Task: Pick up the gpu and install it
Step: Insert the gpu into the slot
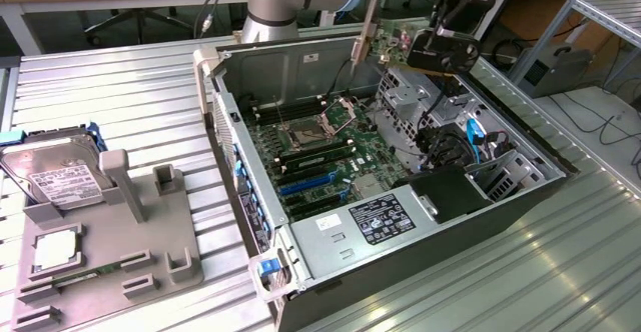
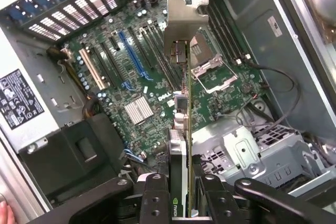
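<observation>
The gpu (image 2: 184,77) is seen edge-on in the wrist view, with its silver bracket (image 2: 184,17) at the far end. It hangs above the motherboard (image 2: 157,87) of the open computer case, apart from the board. My gripper (image 2: 181,200) is shut on the card's near end, with one black finger (image 2: 154,198) on each side. In the exterior view the gpu (image 1: 392,40) hangs over the far end of the case (image 1: 521,197), its bracket (image 1: 362,39) pointing down, with my gripper (image 1: 428,45) beside it.
The motherboard has a blue slot (image 2: 131,56), black slots beside it, an open CPU socket (image 2: 210,69) and a small heatsink (image 2: 137,111). A drive cage (image 2: 247,156) and cables lie near the card. On the exterior view's left, a grey fixture (image 1: 150,257) holds a hard drive (image 1: 55,170) and a CPU chip (image 1: 55,249).
</observation>
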Controlling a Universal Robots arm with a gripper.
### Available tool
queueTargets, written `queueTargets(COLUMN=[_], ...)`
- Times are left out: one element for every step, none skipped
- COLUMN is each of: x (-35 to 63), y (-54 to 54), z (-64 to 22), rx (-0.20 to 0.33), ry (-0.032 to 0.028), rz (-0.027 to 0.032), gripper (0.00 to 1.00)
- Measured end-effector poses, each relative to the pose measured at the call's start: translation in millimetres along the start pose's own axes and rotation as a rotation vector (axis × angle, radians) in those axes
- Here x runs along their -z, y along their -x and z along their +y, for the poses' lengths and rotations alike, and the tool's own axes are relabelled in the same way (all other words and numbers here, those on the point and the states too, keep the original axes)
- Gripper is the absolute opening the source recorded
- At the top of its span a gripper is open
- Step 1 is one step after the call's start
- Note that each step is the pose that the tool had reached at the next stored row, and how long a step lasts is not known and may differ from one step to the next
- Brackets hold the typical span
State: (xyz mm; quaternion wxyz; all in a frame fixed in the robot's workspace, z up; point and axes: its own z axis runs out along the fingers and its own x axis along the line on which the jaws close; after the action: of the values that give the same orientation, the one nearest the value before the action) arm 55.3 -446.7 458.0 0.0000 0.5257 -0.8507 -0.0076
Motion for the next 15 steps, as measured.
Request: queueTargets(x=[-0.1, -0.1, -0.3, -0.4, -0.5, -0.7, -0.9, -1.1, -1.2, -1.4, -1.5, -1.5, -1.7, -2.0, -2.1], y=[0.0, 0.0, 0.0, 0.0, 0.1, 0.1, 0.3, 0.4, 0.4, 0.4, 0.5, 0.7, 1.0, 1.3, 1.6], z=[0.0, 0.0, 0.0, 0.0, 0.0, 0.0, 0.1, 0.2, 0.2, 0.2, 0.2, 0.3, 0.5, 0.6, 0.8], rx=[0.02, 0.042, 0.063, 0.088, 0.104, 0.133, 0.17, 0.198, 0.214, 0.232, 0.248, 0.262, 0.284, 0.3, 0.318], ry=[-0.0003, -0.0005, -0.0007, -0.0009, -0.001, -0.0012, -0.0014, -0.0015, -0.0016, -0.0017, -0.0018, -0.002, -0.0023, -0.0026, -0.003], rz=[0.0011, 0.0022, 0.0032, 0.0044, 0.0051, 0.0061, 0.0076, 0.0087, 0.0092, 0.0098, 0.0106, 0.0116, 0.013, 0.0141, 0.0155], gripper=[0.27, 0.27, 0.27, 0.27, 0.27, 0.27, 0.27, 0.27, 0.27, 0.27, 0.27, 0.27, 0.27, 0.27, 0.27])
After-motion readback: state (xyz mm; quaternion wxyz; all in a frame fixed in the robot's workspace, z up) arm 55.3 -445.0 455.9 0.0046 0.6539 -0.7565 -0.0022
